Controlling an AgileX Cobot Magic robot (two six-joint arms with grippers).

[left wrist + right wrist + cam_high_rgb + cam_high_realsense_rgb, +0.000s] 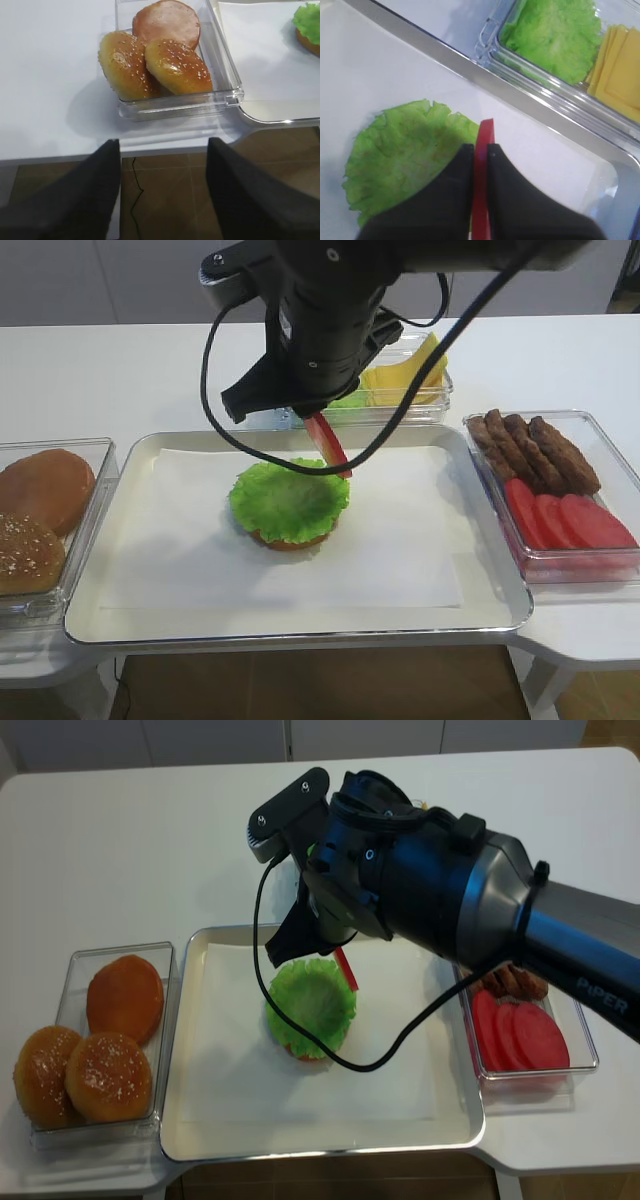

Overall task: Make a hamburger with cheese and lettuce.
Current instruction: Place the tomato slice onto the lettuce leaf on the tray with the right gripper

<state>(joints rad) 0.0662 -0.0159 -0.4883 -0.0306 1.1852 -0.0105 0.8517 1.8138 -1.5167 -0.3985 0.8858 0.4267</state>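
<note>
One tomato slice (481,175) clamped edge-on in right gripper (480,150) above the lettuce (289,501); may land tilted or off-centre. Left gripper (162,150) apart.

Glossy metal tray (95,625), matt white paper liner (400,550), clear plastic bins (600,565), crinkled lettuce (288,498)

Right arm (440,890): reaching over metal tray (200,1120)
Tomato slice (346,968): hanging edge-on beside lettuce (312,1002)
Lettuce: covering bun base (310,1056)
</note>
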